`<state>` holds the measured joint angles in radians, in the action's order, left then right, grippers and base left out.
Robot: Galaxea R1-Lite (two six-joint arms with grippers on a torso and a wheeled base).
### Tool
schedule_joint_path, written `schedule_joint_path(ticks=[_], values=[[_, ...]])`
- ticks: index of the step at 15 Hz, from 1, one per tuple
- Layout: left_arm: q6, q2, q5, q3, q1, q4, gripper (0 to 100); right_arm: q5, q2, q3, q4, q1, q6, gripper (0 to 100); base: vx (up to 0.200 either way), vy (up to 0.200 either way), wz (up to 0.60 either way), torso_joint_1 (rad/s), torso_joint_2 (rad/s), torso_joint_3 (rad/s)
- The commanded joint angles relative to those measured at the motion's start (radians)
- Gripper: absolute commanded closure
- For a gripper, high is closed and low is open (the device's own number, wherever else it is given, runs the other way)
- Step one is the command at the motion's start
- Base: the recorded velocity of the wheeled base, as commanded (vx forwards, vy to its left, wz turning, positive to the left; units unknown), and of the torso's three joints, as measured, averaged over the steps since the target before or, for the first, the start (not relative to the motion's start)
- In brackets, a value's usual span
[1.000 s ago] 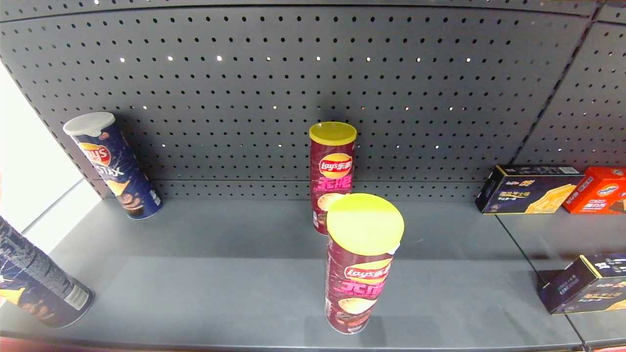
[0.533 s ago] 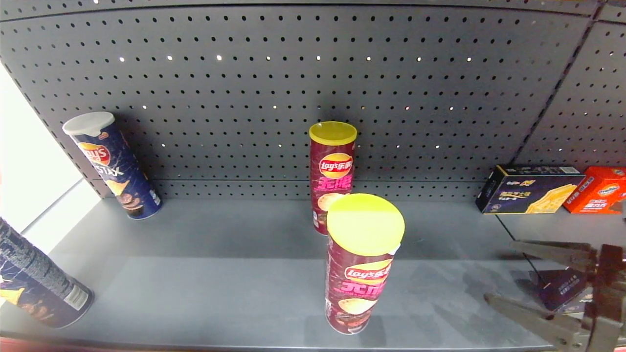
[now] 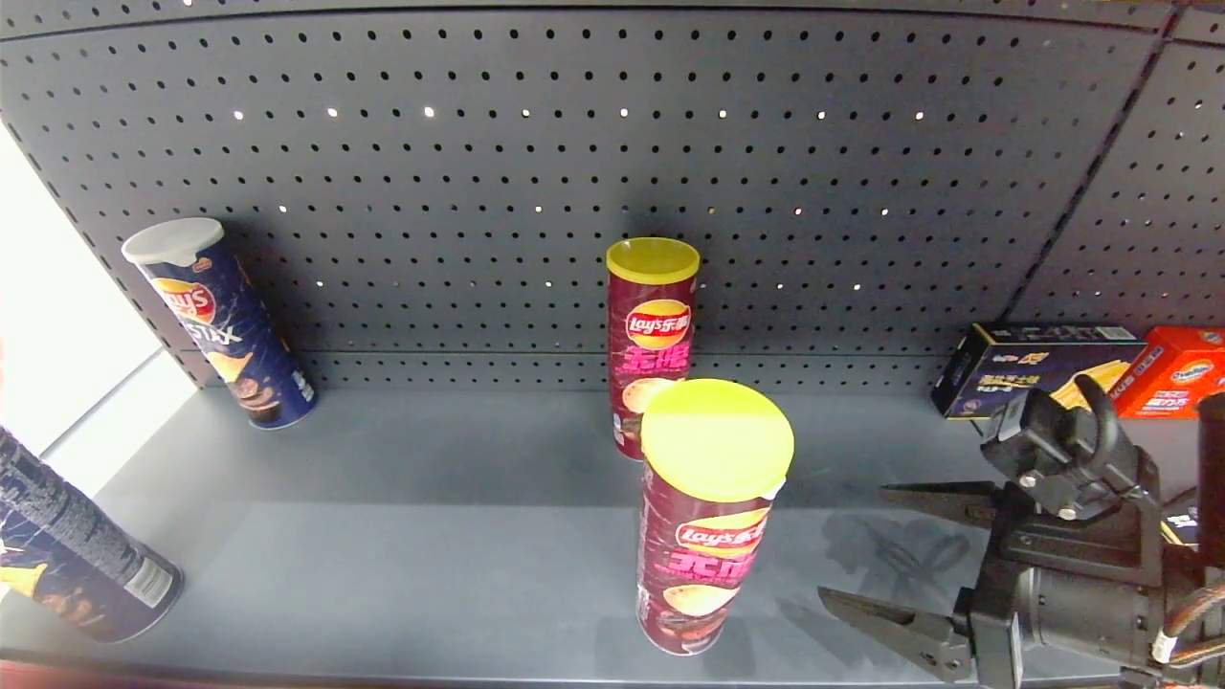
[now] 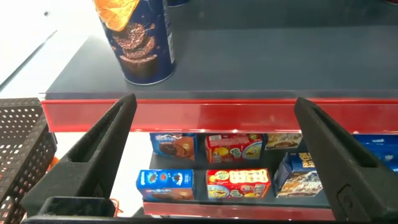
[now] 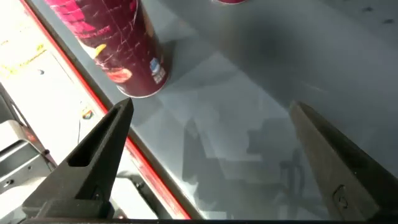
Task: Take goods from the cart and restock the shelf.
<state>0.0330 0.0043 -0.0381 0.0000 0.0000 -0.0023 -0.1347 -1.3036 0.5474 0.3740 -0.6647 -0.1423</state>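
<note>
Two maroon chip cans with yellow lids stand on the grey shelf point(image 3: 431, 536), one at the back point(image 3: 651, 335) and one near the front edge point(image 3: 708, 522). My right gripper point(image 3: 857, 545) hovers low over the shelf to the right of the front can, open and empty, its fingers pointing at the can. In the right wrist view that gripper point(image 5: 211, 107) is spread wide, with the front can point(image 5: 118, 43) a short way ahead. My left gripper point(image 4: 216, 106) is open and empty, below and in front of the shelf's red edge point(image 4: 211, 118), near a blue chip can point(image 4: 140, 40).
A blue can point(image 3: 222, 325) stands at the back left and another point(image 3: 67, 545) at the front left corner. Dark blue point(image 3: 1029, 383) and orange point(image 3: 1172, 383) boxes sit at the back right. A lower shelf holds snack boxes point(image 4: 236, 149). A black basket point(image 4: 18, 143) sits beside it.
My right gripper has come into the head view from the right and moved left over the shelf towards the front maroon can, open all the while. The cans have not moved.
</note>
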Motion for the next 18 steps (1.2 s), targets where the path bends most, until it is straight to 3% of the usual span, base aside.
schedule_joint_path(ticks=[1,18], values=[[0.001,0.003,0.000,0.000,0.000,0.001,0,0.000,-0.069,0.031,0.000,-0.024,0.000,0,0.000,0.000,0.00,0.000,0.00,0.000],[-0.001,0.003,-0.002,0.000,0.000,0.001,0,0.012,-0.198,0.112,0.006,-0.055,-0.002,0,0.000,0.000,0.00,0.000,0.00,0.000]])
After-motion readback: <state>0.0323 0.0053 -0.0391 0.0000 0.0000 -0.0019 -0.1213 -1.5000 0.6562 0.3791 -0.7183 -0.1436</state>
